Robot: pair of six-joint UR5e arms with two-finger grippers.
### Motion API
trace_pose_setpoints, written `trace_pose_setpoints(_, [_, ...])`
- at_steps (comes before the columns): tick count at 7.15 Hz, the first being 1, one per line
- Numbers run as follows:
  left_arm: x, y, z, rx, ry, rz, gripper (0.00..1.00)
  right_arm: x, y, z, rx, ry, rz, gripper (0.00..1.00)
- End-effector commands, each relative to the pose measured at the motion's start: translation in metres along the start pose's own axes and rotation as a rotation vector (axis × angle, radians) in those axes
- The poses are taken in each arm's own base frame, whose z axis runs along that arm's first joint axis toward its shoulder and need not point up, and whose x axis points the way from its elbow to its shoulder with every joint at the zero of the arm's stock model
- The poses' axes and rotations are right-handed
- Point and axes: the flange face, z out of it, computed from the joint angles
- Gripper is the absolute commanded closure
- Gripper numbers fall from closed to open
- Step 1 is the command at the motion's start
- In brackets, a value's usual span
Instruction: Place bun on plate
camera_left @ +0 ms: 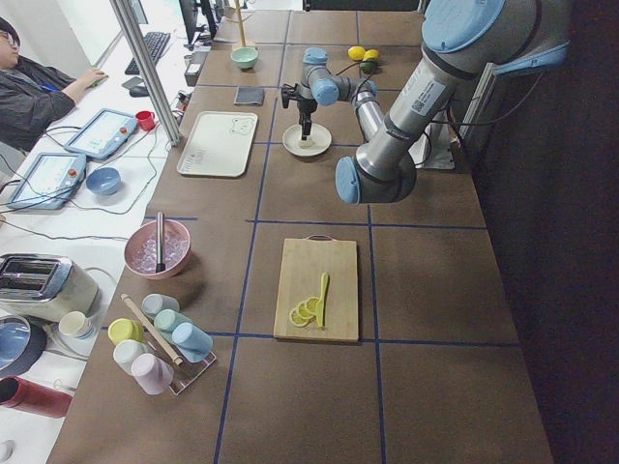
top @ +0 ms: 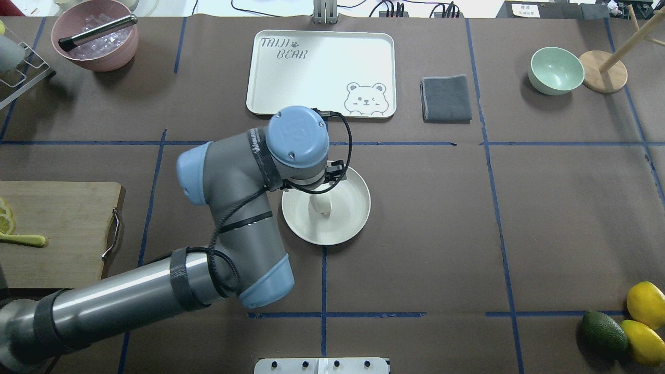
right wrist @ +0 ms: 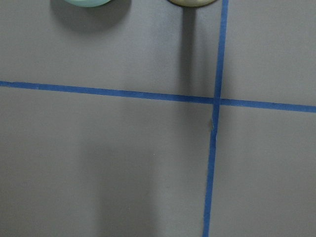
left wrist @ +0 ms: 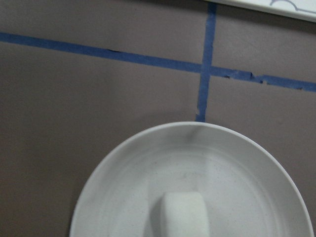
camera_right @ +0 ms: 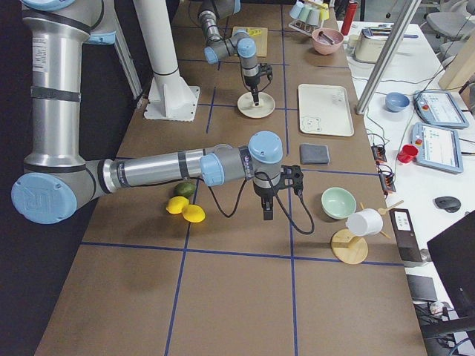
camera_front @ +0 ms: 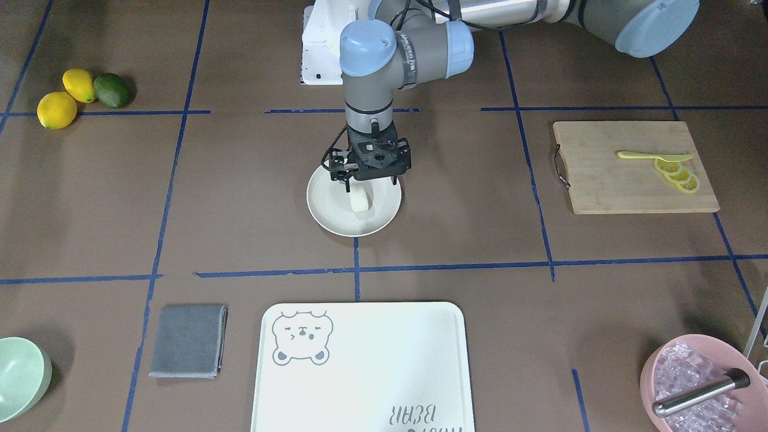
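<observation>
The white bun stands on the cream plate near its middle, and it also shows from overhead as the bun on the plate. My left gripper hangs straight down over the plate, open, with its dark fingers well above the bun. The left wrist view looks down on the bun at its bottom edge, inside the plate. My right gripper shows only in the exterior right view, low over bare table near the lemons, and it is open.
A bear-print tray, a grey cloth and a mint-green bowl lie along the far side. A cutting board holds lemon slices. A pink bowl sits at one corner, with lemons and an avocado at another.
</observation>
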Motion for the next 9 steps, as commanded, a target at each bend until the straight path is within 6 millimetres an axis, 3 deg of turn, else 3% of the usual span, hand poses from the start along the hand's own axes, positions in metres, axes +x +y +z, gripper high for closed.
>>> trace_pose_setpoints(1, [-0.091, -0.068, -0.049, -0.031, -0.043, 0.066, 0.00, 0.035, 0.001, -0.005, 0.012, 0.010, -0.032, 0.00])
trace_pose_setpoints(3, [-0.214, -0.163, -0.075, -0.114, -0.032, 0.101, 0.00, 0.043, 0.008, 0.000, 0.001, -0.001, -0.015, 0.00])
trace_pose_setpoints(4, [-0.282, -0.199, -0.090, -0.126, -0.020, 0.142, 0.00, 0.046, 0.009, 0.002, -0.005, -0.016, -0.003, 0.00])
trace_pose_setpoints(5, [-0.351, -0.221, -0.100, -0.132, -0.022, 0.200, 0.00, 0.053, 0.013, 0.008, -0.017, -0.018, 0.015, 0.00])
trace_pose_setpoints(7, [-0.482, -0.247, -0.115, -0.142, -0.024, 0.262, 0.00, 0.060, 0.020, 0.016, -0.032, -0.027, 0.037, 0.00])
trace_pose_setpoints(9, [-0.597, -0.246, -0.117, -0.162, -0.045, 0.222, 0.00, 0.060, 0.021, 0.016, -0.031, -0.030, 0.036, 0.00])
